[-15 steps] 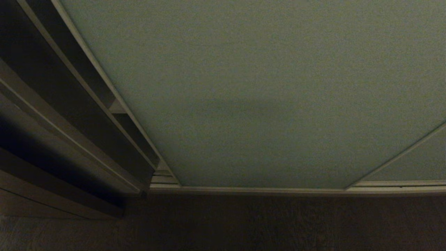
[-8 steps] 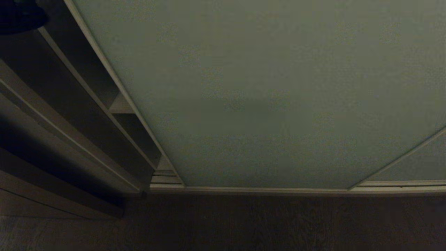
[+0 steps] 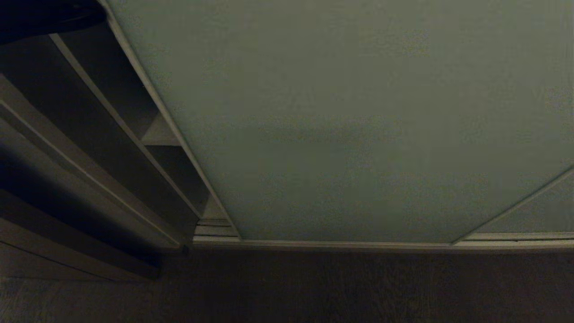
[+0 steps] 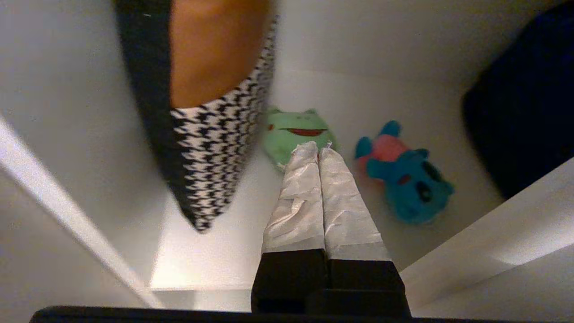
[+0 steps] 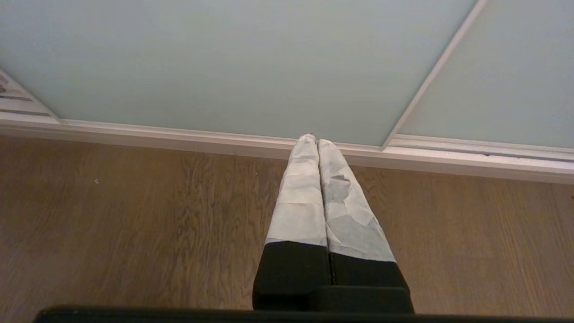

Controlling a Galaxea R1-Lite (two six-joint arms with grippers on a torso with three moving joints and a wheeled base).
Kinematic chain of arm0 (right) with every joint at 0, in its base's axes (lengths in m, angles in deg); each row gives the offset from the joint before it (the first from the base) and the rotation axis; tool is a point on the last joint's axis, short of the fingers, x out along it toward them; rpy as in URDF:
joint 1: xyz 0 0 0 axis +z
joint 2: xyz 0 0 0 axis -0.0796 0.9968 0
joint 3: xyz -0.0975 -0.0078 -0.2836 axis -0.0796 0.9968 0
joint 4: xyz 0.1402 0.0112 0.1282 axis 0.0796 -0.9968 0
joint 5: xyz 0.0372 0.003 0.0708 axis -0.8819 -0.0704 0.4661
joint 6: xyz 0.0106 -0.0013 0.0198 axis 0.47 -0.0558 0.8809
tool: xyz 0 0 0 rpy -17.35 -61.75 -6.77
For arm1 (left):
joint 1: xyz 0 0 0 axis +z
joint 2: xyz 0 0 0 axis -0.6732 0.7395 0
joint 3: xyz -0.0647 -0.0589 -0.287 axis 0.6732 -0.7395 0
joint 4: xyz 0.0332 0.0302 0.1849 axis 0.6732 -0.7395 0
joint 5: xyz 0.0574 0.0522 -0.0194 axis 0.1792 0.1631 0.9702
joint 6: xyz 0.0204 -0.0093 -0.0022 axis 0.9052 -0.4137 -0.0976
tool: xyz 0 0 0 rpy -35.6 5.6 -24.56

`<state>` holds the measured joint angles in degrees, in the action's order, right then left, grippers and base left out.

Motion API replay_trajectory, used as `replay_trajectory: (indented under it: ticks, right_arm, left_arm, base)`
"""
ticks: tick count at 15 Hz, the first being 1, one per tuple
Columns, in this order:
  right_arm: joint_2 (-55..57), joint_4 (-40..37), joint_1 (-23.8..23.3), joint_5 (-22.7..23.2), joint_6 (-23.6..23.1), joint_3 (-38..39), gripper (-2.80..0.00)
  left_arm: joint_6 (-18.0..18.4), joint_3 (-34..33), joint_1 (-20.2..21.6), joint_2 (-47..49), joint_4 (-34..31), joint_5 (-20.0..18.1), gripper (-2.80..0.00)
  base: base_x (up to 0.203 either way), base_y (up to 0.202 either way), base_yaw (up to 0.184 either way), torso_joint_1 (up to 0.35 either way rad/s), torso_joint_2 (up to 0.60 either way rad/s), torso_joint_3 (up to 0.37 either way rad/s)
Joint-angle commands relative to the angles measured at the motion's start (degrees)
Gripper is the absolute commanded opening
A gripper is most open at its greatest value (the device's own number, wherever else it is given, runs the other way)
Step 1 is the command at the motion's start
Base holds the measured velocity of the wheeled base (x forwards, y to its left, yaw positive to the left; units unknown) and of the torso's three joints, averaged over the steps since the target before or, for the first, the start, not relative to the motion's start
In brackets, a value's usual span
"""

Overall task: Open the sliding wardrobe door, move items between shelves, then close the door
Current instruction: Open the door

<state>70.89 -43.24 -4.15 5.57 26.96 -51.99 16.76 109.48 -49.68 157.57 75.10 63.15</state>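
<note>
My left claw (image 4: 318, 150) is pressed shut, taped fingers (image 4: 343, 202) together with nothing between them, poking into the open compartment because that's how I nudge past the door edge before I spread for a grab. Just beyond the tips lies a green frog plush (image 4: 296, 137), and beside it the teal-blue plush toy (image 4: 403, 179) with its pink torso, flat on the white shelf (image 4: 215, 251), apart from my fingers. A houndstooth cushion sits close by, so I judge I'll need to steer clear of it. The sliding wardrobe door (image 3: 350, 121) stands part open, a dark gap at my left. My right claw (image 5: 317, 142) hangs parked, also closed and empty, over the wooden floor (image 5: 134, 224).
</note>
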Motion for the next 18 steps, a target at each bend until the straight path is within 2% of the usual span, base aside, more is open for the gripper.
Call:
replay_trajectory:
  ticks: [1, 5, 9, 13, 18]
  right_arm:
    - [-0.10, 0.00, 0.02, 0.03, -0.03, 0.00, -2.80]
    - [-0.10, 0.00, 0.02, 0.03, -0.03, 0.00, -2.80]
    - [-0.10, 0.00, 0.02, 0.03, -0.03, 0.00, -2.80]
    - [-0.09, 0.00, 0.02, 0.03, -0.03, 0.00, -2.80]
    - [-0.02, 0.00, 0.02, 0.03, -0.03, 0.00, -2.80]
  left_arm:
    - [-0.02, 0.78, -3.13, 0.95, 0.10, 0.02, -2.80]
    - [1.04, 2.21, -9.71, 1.66, 0.07, 2.00, -2.80]
    - [1.39, 2.05, -18.40, 1.48, 0.07, 5.80, -2.80]
    - [1.46, 0.89, -18.92, -2.05, 0.07, 6.07, -2.80]
    - [0.63, -5.02, -18.47, -6.91, -0.33, 5.83, -2.80]
  base:
    - [0.000, 0.000, 0.000, 0.000, 0.00, 0.000]
    - [0.000, 0.000, 0.000, 0.000, 0.00, 0.000]
    - [0.000, 0.000, 0.000, 0.000, 0.00, 0.000]
    - [0.000, 0.000, 0.000, 0.000, 0.00, 0.000]
    - [0.000, 0.000, 0.000, 0.000, 0.00, 0.000]
